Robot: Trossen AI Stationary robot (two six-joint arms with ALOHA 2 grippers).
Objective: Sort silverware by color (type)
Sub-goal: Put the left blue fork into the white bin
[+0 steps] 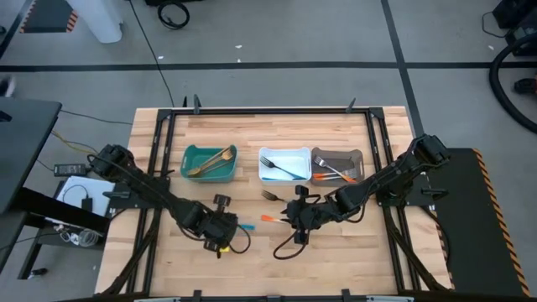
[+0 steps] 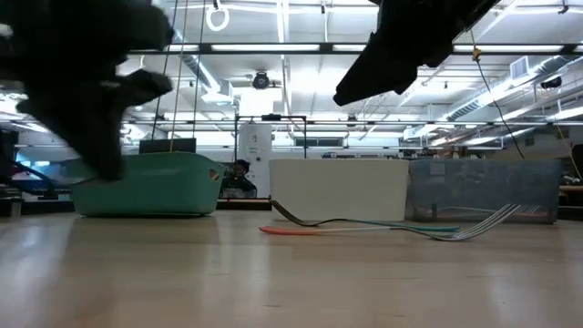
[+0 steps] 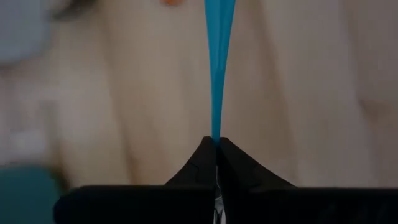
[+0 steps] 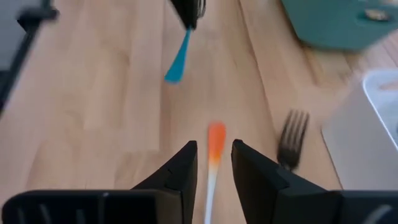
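left gripper (image 3: 216,163), frame centre: clamped on blue utensil (image 3: 219,62). right gripper (image 4: 214,163), lower centre: parted over orange utensil (image 4: 214,144); closing looks next.

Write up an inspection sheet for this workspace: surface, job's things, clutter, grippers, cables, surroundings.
Surface: wooden table, inside a dark frame.
Job's things: tan utensils in the teal bin; dark fork in the white bin; orange-handled forks in the grey bin. Loose on the wood: orange-handled utensil, another fork. Blue-handled utensil is held.
Clutter: nothing seen.
Grippers: left gripper shut on the blue-handled utensil; right gripper open, well above the orange-handled utensil.
Cables: black loops by both wrists; floor cable beyond the table.
Surroundings: grey floor with dark lines; lit room behind.
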